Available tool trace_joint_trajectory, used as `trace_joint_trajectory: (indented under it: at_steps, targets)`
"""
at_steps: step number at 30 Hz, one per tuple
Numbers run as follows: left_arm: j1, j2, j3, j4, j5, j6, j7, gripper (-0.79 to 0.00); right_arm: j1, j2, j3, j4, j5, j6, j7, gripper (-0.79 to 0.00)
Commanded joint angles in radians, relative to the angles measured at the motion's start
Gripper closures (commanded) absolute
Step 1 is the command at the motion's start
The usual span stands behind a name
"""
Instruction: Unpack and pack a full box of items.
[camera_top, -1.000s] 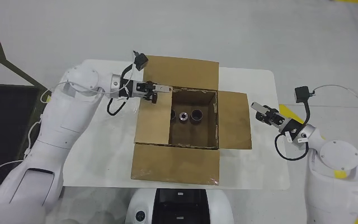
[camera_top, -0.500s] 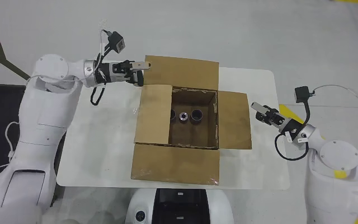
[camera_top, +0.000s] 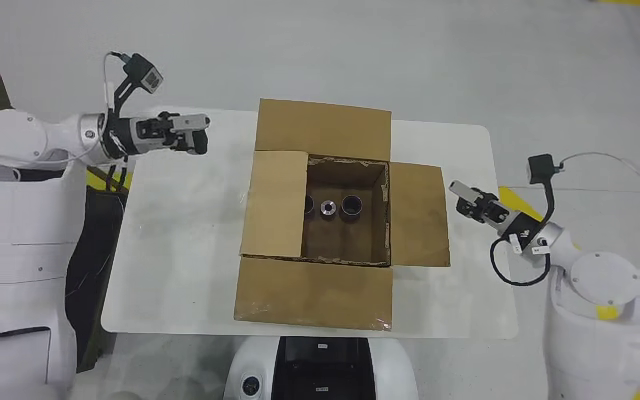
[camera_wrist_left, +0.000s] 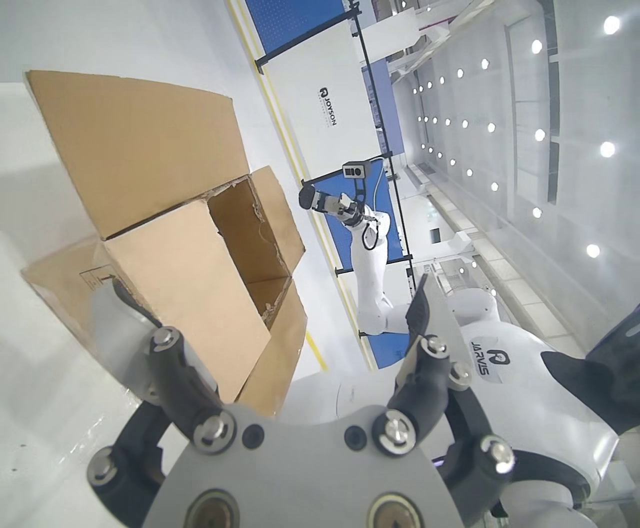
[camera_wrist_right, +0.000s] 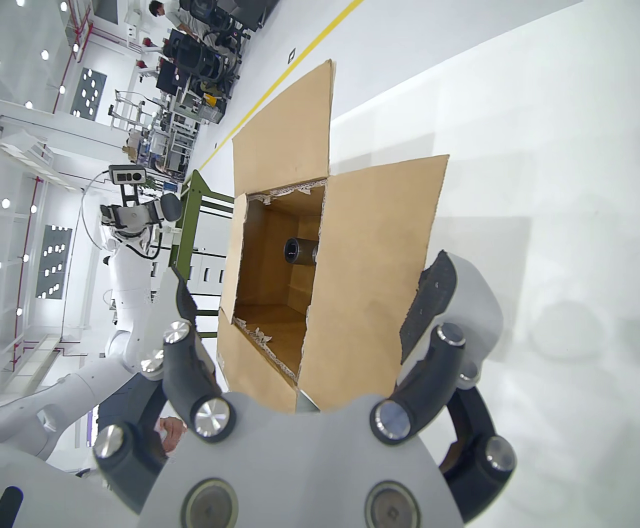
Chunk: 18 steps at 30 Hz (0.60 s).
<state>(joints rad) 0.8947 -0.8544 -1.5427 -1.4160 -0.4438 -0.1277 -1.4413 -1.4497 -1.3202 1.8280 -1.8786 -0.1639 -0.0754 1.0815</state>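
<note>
A cardboard box (camera_top: 310, 290) stands in the middle of the white table (camera_top: 175, 260) with its left flap folded in over part of the opening and its other flaps folded out. Inside it, dark metal cylinders (camera_top: 351, 206) stand near the far wall; one cylinder (camera_wrist_right: 295, 250) also appears through the box opening (camera_wrist_right: 270, 280) in the right wrist view. My left gripper (camera_top: 200, 133) hovers open and empty over the table's far left corner, well away from the box (camera_wrist_left: 175, 200). My right gripper (camera_top: 458, 192) is open and empty just right of the right flap (camera_top: 420, 215). Both pairs of fingers (camera_wrist_left: 425, 300) (camera_wrist_right: 430, 285) are spread wide.
Bare table surface lies left of the box and in a narrower strip (camera_top: 480, 270) to its right. A green frame (camera_wrist_right: 200, 200) stands off the table's left side.
My left arm has drawn back from the far edge of the box's left flap to the table's far left corner. The right arm and the box have not moved.
</note>
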Motion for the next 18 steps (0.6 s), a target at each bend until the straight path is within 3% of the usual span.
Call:
trace_joint_trajectory:
  at_steps: [1, 18]
  targets:
    - [0.003, 0.005, -0.011, 0.004, -0.001, 0.002, -0.014, -0.785, 0.000, 0.005, 0.013, 0.012, 0.033, 0.008, 0.005, -0.785]
    - [-0.056, 0.028, -0.062, 0.171, -0.022, 0.002, -0.019, -0.785, 0.021, 0.045, 0.014, 0.172, 0.141, 0.031, 0.115, -0.785]
